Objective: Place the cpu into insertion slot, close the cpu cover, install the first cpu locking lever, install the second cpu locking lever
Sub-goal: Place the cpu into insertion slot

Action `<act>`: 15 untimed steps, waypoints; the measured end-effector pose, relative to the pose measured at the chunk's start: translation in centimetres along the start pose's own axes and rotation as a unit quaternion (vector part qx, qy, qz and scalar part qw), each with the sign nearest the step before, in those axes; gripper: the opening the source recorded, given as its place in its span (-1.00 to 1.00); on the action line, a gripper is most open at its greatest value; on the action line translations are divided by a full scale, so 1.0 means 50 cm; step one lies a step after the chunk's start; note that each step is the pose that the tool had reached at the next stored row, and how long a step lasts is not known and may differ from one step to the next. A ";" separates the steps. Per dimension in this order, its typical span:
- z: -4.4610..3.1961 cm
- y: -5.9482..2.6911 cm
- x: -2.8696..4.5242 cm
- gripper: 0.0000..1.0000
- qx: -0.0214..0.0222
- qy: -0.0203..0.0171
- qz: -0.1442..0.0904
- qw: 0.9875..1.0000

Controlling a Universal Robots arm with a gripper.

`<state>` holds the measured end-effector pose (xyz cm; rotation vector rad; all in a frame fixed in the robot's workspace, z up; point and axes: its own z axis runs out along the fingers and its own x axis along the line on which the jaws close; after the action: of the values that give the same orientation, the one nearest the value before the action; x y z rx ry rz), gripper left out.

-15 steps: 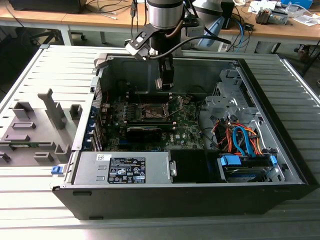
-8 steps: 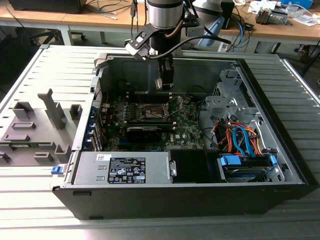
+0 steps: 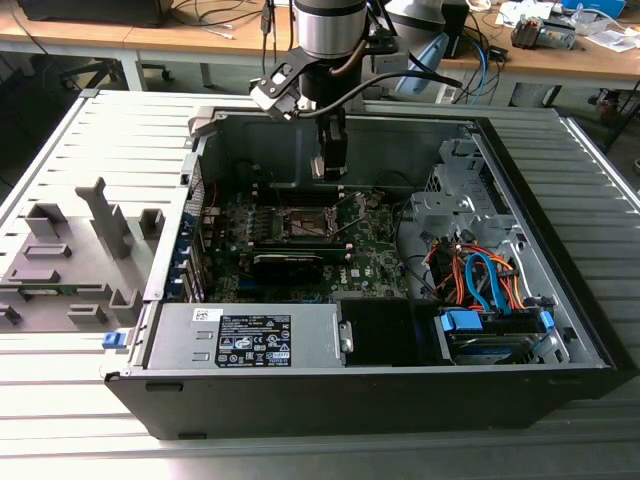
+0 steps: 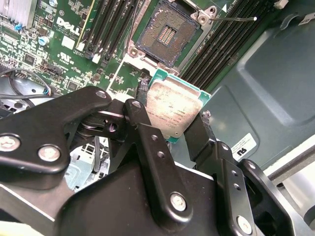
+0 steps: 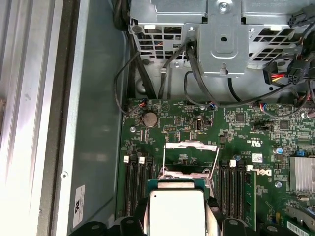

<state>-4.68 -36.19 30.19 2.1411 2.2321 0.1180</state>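
The cpu (image 4: 172,109) is a small square chip with a dull silver top and a green rim, and my gripper (image 4: 172,118) is shut on its two edges. It also appears between the black fingers (image 5: 211,223) as the cpu (image 5: 176,211). It hangs above and slightly to one side of the insertion slot (image 4: 167,32), whose contact field lies bare. The cpu cover (image 5: 191,145) stands flipped open at the socket's right side. Two thin locking levers (image 5: 215,160) stick up, unlatched. In the exterior view my gripper (image 3: 333,172) hovers over the insertion slot (image 3: 303,222) inside the open computer case.
Memory slots (image 4: 106,29) flank the socket on both sides. A long black card (image 3: 288,262) lies in front of it. The power supply (image 3: 250,335) and a drive cage with orange and blue cables (image 3: 480,280) fill the case's front. A grey fixture (image 3: 70,260) sits on the exterior view's left.
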 end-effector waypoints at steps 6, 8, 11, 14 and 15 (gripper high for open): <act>0.000 0.000 0.000 0.08 0.000 0.000 0.002 1.000; 0.000 0.000 0.000 0.08 0.000 0.000 0.003 1.000; 0.000 0.000 0.000 0.08 0.000 0.000 0.005 1.000; 0.000 0.000 0.000 0.08 0.000 -0.001 0.006 1.000; 0.000 0.000 0.000 0.08 0.000 -0.001 0.007 1.000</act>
<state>-4.68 -36.20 30.20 2.1556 2.2174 0.1174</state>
